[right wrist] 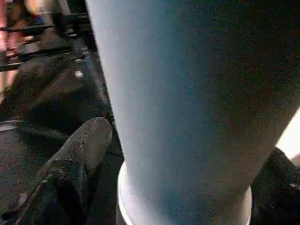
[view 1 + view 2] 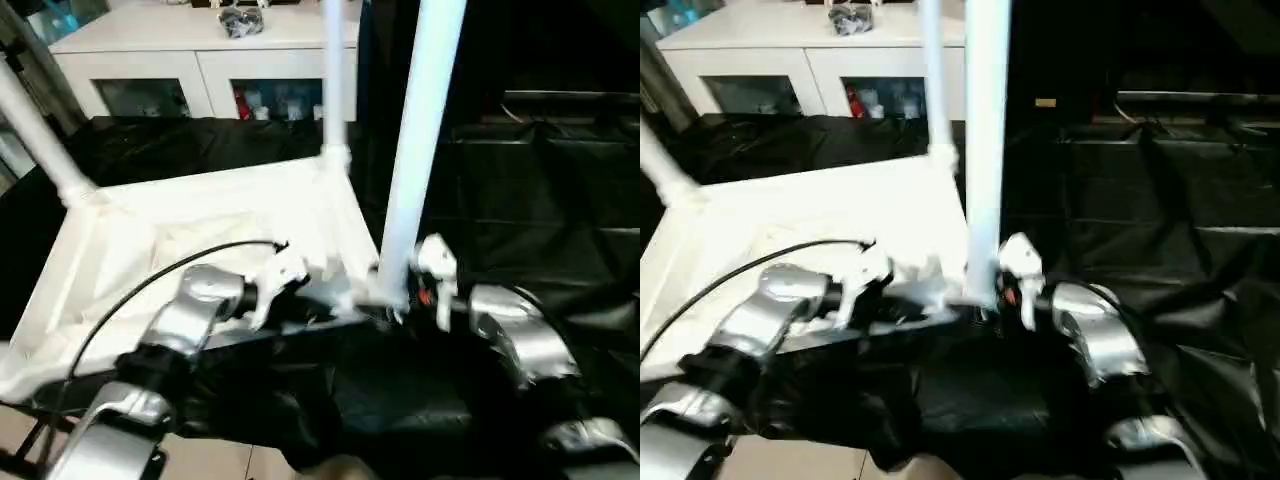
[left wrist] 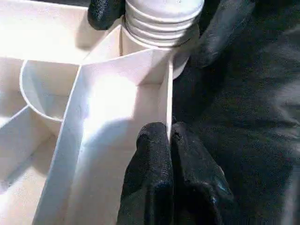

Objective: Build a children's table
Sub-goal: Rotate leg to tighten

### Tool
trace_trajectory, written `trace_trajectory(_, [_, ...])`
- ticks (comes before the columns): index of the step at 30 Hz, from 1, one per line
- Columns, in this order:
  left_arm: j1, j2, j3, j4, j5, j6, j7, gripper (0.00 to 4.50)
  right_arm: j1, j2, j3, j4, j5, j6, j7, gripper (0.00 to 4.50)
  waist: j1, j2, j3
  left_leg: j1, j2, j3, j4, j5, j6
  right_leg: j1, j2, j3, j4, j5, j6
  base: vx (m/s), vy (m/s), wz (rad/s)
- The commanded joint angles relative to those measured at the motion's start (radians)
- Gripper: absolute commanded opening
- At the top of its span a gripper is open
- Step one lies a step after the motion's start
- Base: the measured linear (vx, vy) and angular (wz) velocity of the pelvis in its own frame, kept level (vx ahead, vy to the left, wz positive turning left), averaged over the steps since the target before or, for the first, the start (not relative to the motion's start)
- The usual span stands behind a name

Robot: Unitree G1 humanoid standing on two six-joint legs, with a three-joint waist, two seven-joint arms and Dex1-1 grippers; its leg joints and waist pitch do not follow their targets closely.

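Observation:
The children's table lies upside down on black cloth, its white tabletop (image 2: 200, 230) showing the ribbed underside. One white leg (image 2: 40, 140) stands in the far left corner socket and another (image 2: 337, 80) in the far right. A third leg (image 2: 420, 130) stands at the near right corner, its threaded end (image 3: 161, 21) at the socket. My left gripper (image 3: 169, 133) is shut on the tabletop's thin side wall just beside that corner. My right gripper (image 2: 395, 295) stands open around the base of the near leg, with one black finger (image 1: 79, 154) a little off the tube.
A white cabinet (image 2: 200, 60) with glass doors stands behind the table, with a dark bundle (image 2: 240, 20) on top. Black cloth (image 2: 540, 200) covers the surface to the right and the front. Pale floor (image 2: 200, 460) shows at the near left edge.

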Motion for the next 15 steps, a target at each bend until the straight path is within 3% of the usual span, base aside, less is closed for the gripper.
trace_trajectory(1, [-0.011, -0.019, -0.019, -0.049, -0.034, -0.022, -0.016, 0.0, 0.025, 0.026, 0.103, -0.022, -0.003, 0.021, 0.073, 3.59, 0.001, -0.008, -0.055, -0.004, 0.015, 0.004, -0.061, -0.222, 0.098, 0.057, -0.037, 0.03, -0.071, -0.193, -0.257, 0.0, 0.0, 0.0])
trace_trajectory(11, [0.002, -0.012, -0.023, -0.064, -0.036, -0.019, -0.028, 0.0, 0.036, 0.029, 0.115, -0.039, -0.006, 0.041, 0.075, 2.87, 0.003, -0.009, -0.055, -0.004, 0.014, 0.004, -0.061, -0.221, 0.085, 0.058, -0.038, 0.03, -0.071, -0.213, -0.25, 0.0, 0.0, 0.0])
trace_trajectory(15, [0.001, -0.022, -0.016, -0.062, -0.039, -0.015, -0.01, 0.0, 0.041, 0.041, 0.105, -0.04, -0.003, 0.052, 0.052, 2.77, 0.003, -0.01, -0.055, -0.004, 0.014, 0.004, -0.06, -0.214, 0.088, 0.057, -0.038, 0.03, -0.072, -0.216, -0.248, 0.0, 0.0, 0.0])
